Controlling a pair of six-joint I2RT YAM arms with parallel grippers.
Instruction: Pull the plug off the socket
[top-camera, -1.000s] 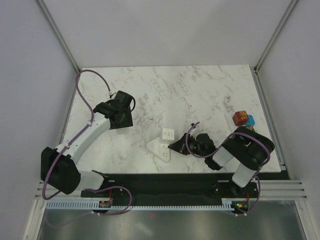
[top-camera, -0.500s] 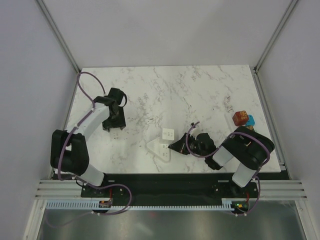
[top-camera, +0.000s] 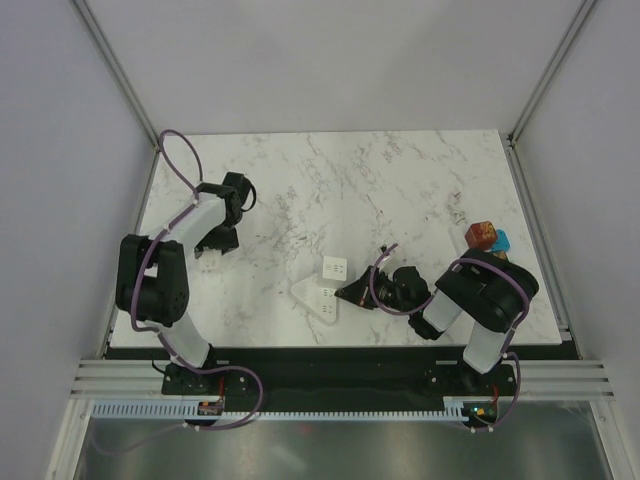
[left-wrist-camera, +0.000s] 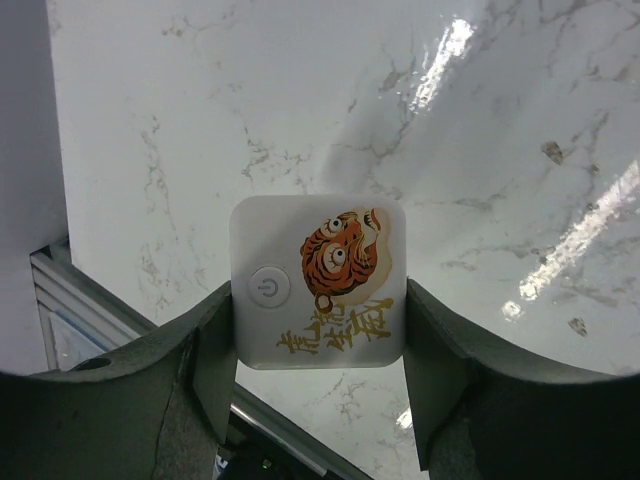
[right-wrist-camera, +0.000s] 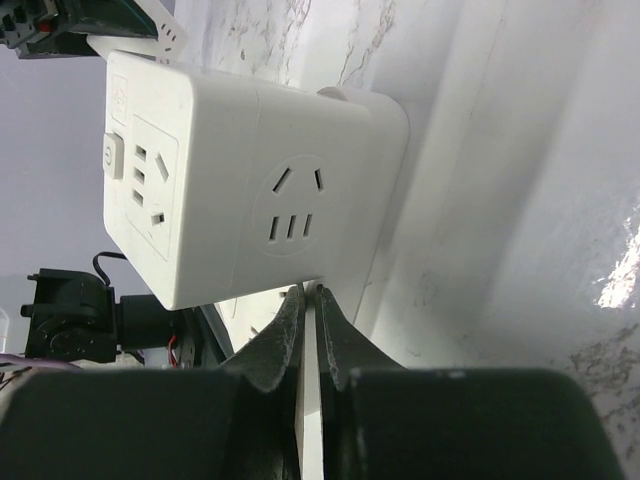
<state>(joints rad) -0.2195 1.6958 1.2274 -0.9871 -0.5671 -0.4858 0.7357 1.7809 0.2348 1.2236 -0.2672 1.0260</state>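
Note:
The plug (left-wrist-camera: 318, 280), a white square block with a tiger print and a power button, sits between the fingers of my left gripper (left-wrist-camera: 318, 300), which is shut on its two sides above the marble. In the top view that gripper (top-camera: 213, 250) is at the table's left side, far from the socket. The socket (top-camera: 335, 270) is a white cube on a thin white base plate (top-camera: 310, 297) near the front middle. Its outlets (right-wrist-camera: 290, 205) face my right wrist camera with nothing in them. My right gripper (right-wrist-camera: 310, 292) is shut on the edge of that base plate, and it also shows in the top view (top-camera: 352, 292).
An orange-red block (top-camera: 480, 235) and a blue one (top-camera: 499, 241) lie near the right edge of the marble table (top-camera: 400, 180), with a small object (top-camera: 458, 213) beside them. Grey walls stand on three sides. A black rail (top-camera: 330, 360) runs along the front.
My left arm has moved to the left, carrying its gripper away from the socket. The right gripper's jaws have closed further on the base plate.

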